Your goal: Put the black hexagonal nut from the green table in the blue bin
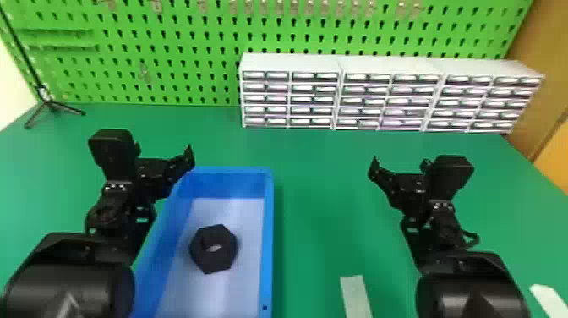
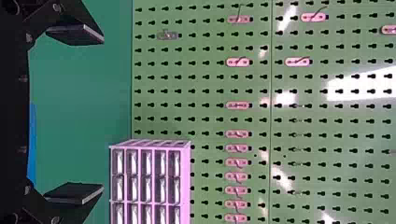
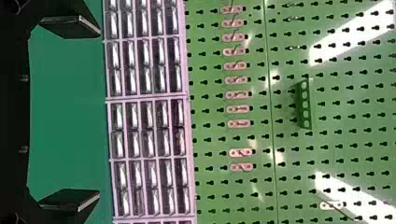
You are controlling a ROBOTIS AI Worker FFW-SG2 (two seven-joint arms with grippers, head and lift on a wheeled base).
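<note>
The black hexagonal nut (image 1: 213,249) lies flat on the pale floor of the blue bin (image 1: 269,237), which stands on the green table (image 1: 321,186). My left gripper (image 1: 167,158) is over the bin's far left corner, beyond the nut; in the left wrist view the left gripper (image 2: 77,114) has its two fingers wide apart with nothing between them. Off to the right of the bin, my right gripper (image 1: 395,171) is held above the table. Seen from its own wrist, the right gripper (image 3: 72,114) is open and holds nothing.
White drawer cabinets (image 1: 338,95) line the table's back edge before a green pegboard (image 1: 177,55). A black tripod stand (image 1: 50,103) is at the back left. A pale strip (image 1: 356,296) lies on the table between the bin and the right arm, another (image 1: 547,298) at the right edge.
</note>
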